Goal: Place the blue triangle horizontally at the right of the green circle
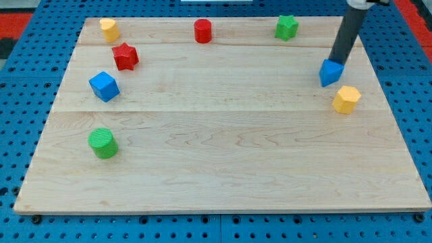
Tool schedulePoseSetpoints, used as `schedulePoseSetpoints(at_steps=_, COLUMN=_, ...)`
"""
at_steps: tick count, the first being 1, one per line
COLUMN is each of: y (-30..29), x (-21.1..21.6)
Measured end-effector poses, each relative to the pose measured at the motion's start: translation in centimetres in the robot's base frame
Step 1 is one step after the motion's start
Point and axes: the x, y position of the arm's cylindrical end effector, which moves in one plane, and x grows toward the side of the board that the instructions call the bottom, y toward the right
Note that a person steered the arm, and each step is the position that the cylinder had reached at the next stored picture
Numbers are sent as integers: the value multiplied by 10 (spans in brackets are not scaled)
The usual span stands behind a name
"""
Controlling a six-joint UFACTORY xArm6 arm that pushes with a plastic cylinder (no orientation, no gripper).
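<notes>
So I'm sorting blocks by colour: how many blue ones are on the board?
2. The blue cube sits near the view's left edge, below the red star. The blue triangle is at the view's right, with my tip touching its top. None appear hidden.

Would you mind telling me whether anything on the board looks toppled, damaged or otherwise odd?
Nothing stands out. All blocks sit flat on the wooden board, none broken. My tip rests against the blue triangle at the view's right, far from the green circle at the lower left.
</notes>
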Motion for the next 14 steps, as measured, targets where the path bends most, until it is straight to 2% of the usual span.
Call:
schedulePoseSetpoints(at_steps=1, y=-19, x=16)
schedulePoseSetpoints(at_steps=2, y=44, x=18)
schedulePoseSetpoints(at_steps=3, y=17, x=44)
schedulePoseSetpoints(at_steps=4, y=-97, x=38)
schedulePoseSetpoints(at_steps=5, y=-143, x=30)
schedulePoseSetpoints(at_steps=6, y=-156, x=19)
schedulePoseSetpoints(at_steps=7, y=-168, x=79)
schedulePoseSetpoints(at_steps=8, y=-170, x=100)
schedulePoseSetpoints(at_steps=9, y=-158, x=88)
schedulePoseSetpoints(at_steps=10, y=-98, x=116)
schedulePoseSetpoints(at_steps=11, y=-90, x=159)
schedulePoseSetpoints(at_steps=12, y=-177, x=166)
schedulePoseSetpoints(at_steps=13, y=-212, x=173)
schedulePoseSetpoints(at_steps=14, y=-123, x=170)
